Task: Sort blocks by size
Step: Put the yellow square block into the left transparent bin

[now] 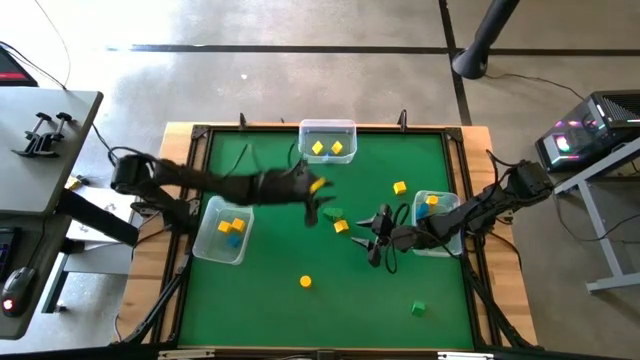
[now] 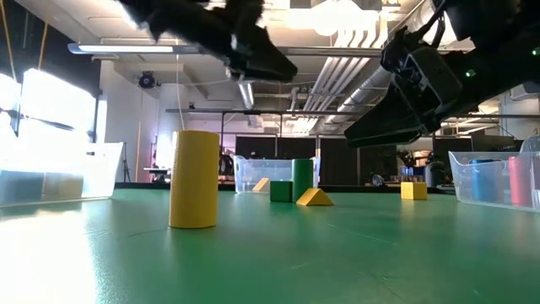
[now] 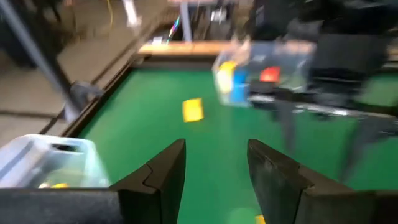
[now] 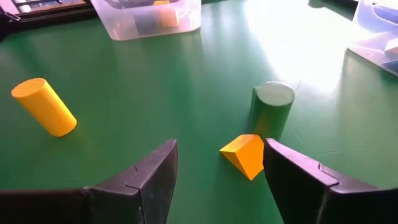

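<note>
Green felt covers my table (image 1: 270,310), framed in pale wood, with three clear plastic bins (image 1: 327,141) on it. My left gripper (image 1: 322,207) hangs mid-table, fingers parted and holding nothing; its wrist view is smeared. My right gripper (image 4: 217,168) hovers with fingers spread, a yellow wedge (image 4: 244,155) and an upright green cylinder (image 4: 272,107) just ahead of them. A smooth yellow cylinder (image 4: 43,106) stands well apart. Loose blocks elsewhere: one yellow cube (image 1: 399,187) and one green cube (image 1: 419,308). Bin contents are hard to count.
</note>
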You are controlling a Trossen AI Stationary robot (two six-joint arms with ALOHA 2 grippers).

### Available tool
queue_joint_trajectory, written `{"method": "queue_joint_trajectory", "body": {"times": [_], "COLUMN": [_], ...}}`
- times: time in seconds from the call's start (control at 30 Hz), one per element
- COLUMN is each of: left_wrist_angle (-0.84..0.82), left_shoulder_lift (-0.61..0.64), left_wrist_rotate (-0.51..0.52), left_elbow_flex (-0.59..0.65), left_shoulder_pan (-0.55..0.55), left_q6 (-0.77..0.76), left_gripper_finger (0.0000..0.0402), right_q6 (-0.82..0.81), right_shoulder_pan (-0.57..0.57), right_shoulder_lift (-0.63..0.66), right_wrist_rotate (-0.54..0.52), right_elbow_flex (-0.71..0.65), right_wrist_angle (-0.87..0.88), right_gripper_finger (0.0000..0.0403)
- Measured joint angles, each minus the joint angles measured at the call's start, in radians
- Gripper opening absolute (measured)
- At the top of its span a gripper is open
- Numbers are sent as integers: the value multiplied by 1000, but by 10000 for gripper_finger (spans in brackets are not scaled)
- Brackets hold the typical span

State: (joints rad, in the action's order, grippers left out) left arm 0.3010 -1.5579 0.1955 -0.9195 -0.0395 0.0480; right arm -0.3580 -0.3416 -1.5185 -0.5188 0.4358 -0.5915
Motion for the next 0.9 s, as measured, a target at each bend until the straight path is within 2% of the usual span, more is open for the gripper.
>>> {"method": "queue_joint_trajectory", "body": {"times": [0.13, 0.27, 0.4, 0.9], "left_wrist_angle": [288, 415, 440, 436], "left_shoulder_lift": [1, 1, 1, 1], "left_wrist_rotate": [83, 163, 222, 225], "left_elbow_flex": [164, 239, 243, 244], "left_shoulder_pan": [108, 173, 188, 190], "left_q6": [-19, 6, 22, -18], "left_gripper_finger": [156, 156, 156, 156], "right_q6": [23, 26, 49, 98], "right_shoulder_pan": [11, 31, 34, 86], "right_shoulder_lift": [0, 0, 0, 14], "right_wrist_rotate": [-4, 3, 16, 44], "right_elbow_flex": [0, 0, 0, 0], "right_wrist_angle": [-18, -46, -44, -19], "right_gripper_finger": [227, 227, 227, 227]}}
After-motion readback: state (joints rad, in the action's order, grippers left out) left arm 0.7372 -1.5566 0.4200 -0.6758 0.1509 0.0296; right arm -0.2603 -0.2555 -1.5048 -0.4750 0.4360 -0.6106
